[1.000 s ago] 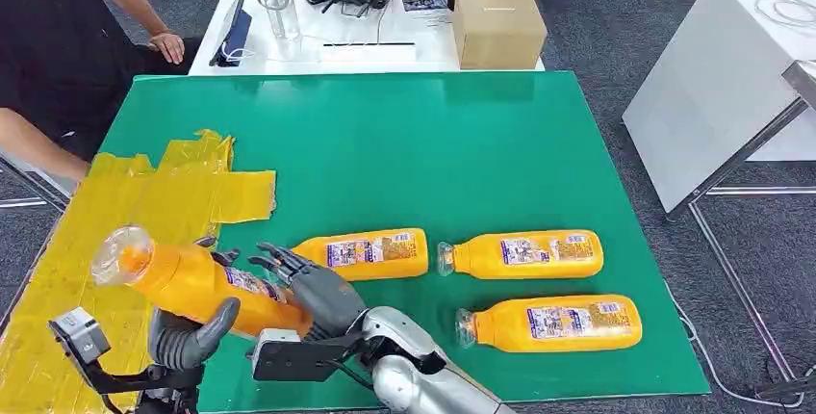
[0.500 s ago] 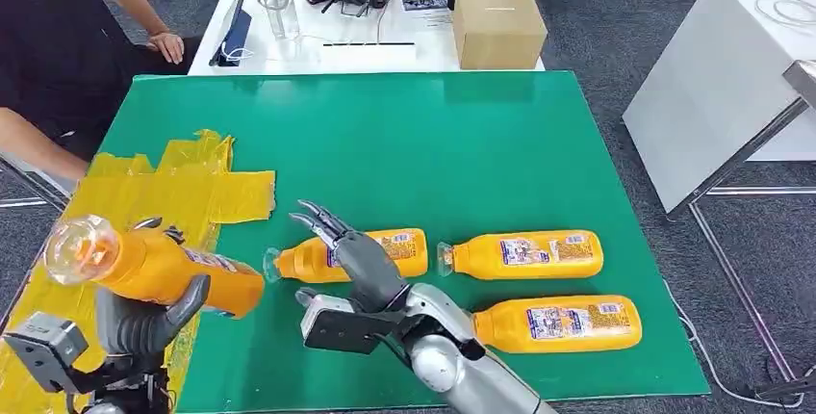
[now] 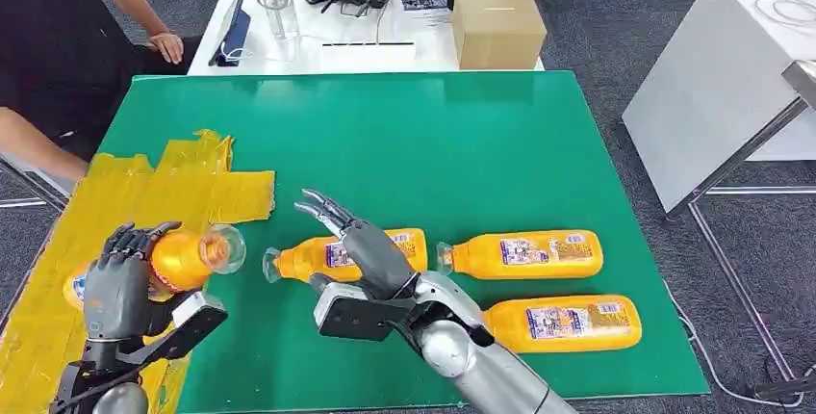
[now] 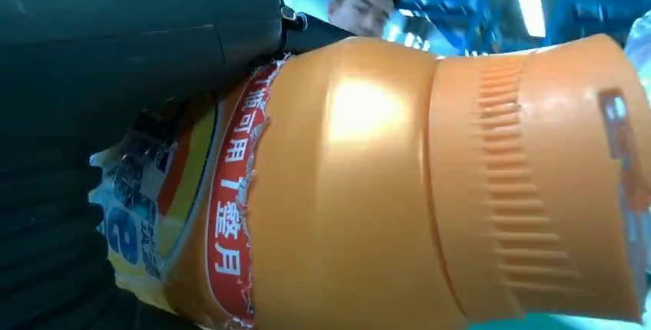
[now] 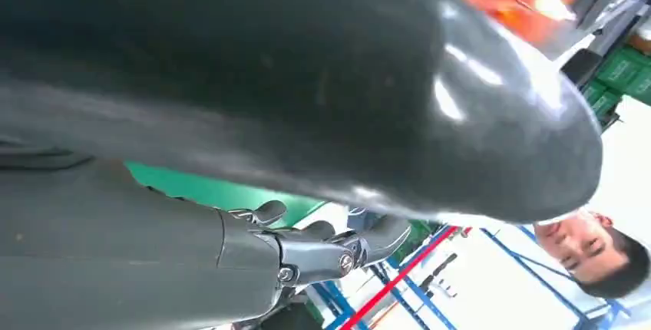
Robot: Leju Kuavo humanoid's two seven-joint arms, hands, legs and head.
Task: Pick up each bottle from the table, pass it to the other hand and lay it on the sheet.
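Observation:
My left hand [image 3: 120, 284] grips an orange juice bottle [image 3: 183, 258] over the yellow sheet [image 3: 115, 231] at the table's near left, its clear cap pointing right. Close up, the left wrist view shows that bottle [image 4: 430, 184] with my dark fingers [image 4: 138, 31] wrapped over its label. My right hand [image 3: 361, 245] hovers with fingers spread and nothing in it, above a second bottle [image 3: 313, 258] lying on the green table [image 3: 433, 135]. Two more orange bottles lie to the right, one [image 3: 524, 253] behind the other [image 3: 568, 324]. The right wrist view shows my thumb [image 5: 307, 84].
A person in black sits at the far left, one hand [image 3: 168, 45] on their leg beside the white table [image 3: 318, 48] behind, which holds a cardboard box [image 3: 497, 27], a clear jar and devices. Another white table [image 3: 722, 87] stands to the right.
My left hand has lowered the bottle toward the sheet and turned it so its cap points right. My right hand has risen and drawn right, over the lying bottle.

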